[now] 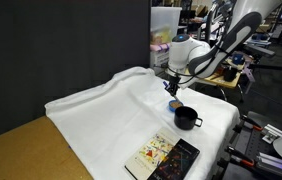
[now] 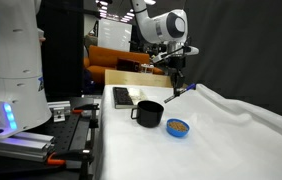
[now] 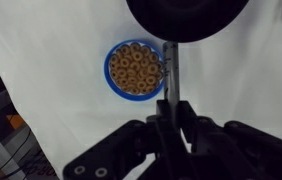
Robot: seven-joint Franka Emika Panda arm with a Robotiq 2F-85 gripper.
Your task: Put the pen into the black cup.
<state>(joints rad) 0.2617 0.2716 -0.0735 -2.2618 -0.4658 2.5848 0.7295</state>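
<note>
My gripper point(image 3: 171, 115) is shut on the pen point(image 3: 170, 70), a thin dark stick that points out from the jaws toward the black cup point(image 3: 186, 18) at the top of the wrist view. In both exterior views the gripper point(image 1: 173, 84) point(image 2: 176, 72) point(image 2: 175, 84) hangs above the white cloth with the pen nearly level. The black cup point(image 1: 186, 119) point(image 2: 148, 113), a squat mug with a side handle, stands upright on the cloth, below and a little to the side of the gripper.
A blue round dish of cereal rings point(image 3: 134, 68) point(image 1: 175, 106) point(image 2: 178, 127) lies beside the cup. A colourful book point(image 1: 153, 153) point(image 2: 131, 97) and a black slab point(image 1: 183, 158) lie near the table edge. A white cloth point(image 1: 111, 105) covers the table.
</note>
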